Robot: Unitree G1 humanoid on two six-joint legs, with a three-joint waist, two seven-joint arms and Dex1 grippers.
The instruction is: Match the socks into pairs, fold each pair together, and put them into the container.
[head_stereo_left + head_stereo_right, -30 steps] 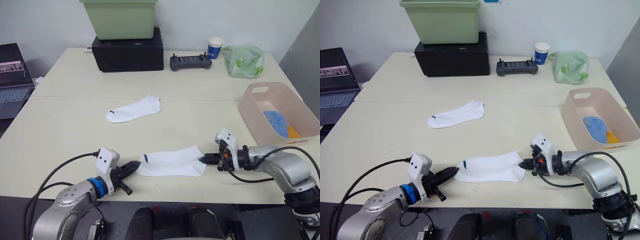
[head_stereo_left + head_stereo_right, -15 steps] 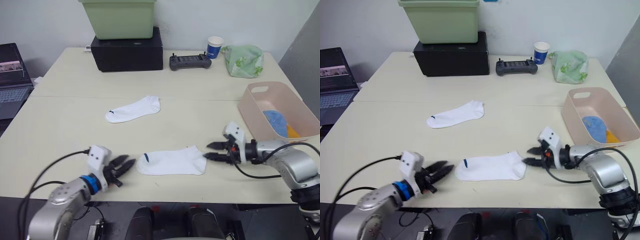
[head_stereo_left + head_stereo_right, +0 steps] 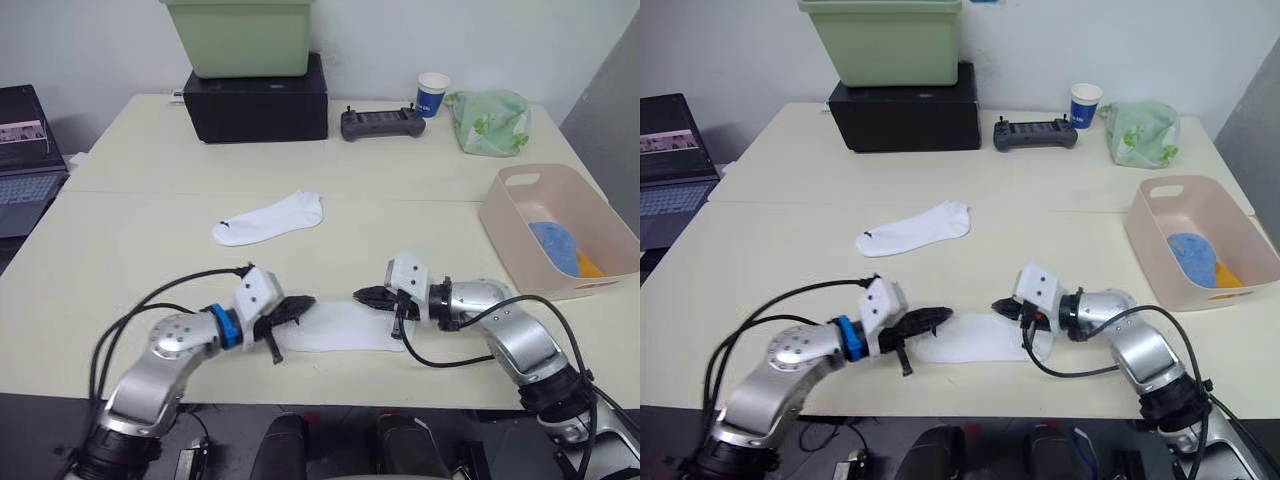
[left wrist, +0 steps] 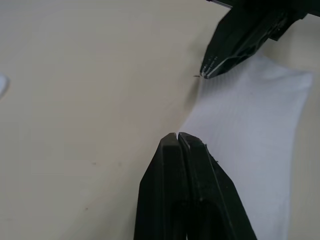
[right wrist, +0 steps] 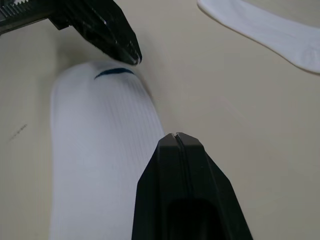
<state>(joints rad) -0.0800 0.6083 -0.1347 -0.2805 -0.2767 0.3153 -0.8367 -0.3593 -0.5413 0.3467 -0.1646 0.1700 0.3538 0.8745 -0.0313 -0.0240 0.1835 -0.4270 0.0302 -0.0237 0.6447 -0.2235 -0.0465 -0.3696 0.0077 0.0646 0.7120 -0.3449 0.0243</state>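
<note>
The near white sock [image 3: 340,328] lies flat by the table's [image 3: 130,250] front edge, and I have both grippers reaching in over it from opposite ends: the left gripper [image 3: 300,304] at its toe end, the right gripper [image 3: 362,295] at its cuff end, each with its black fingers pressed together and nothing visibly pinched between them. The second white sock [image 3: 268,218] rests well apart, farther back on the table. The pale pink container [image 3: 520,222] at my right holds a light blue sock [image 3: 553,245] and an orange sock [image 3: 588,265].

Near white sock [image 3: 340,328] ends under both arms (partly hidden)
</note>
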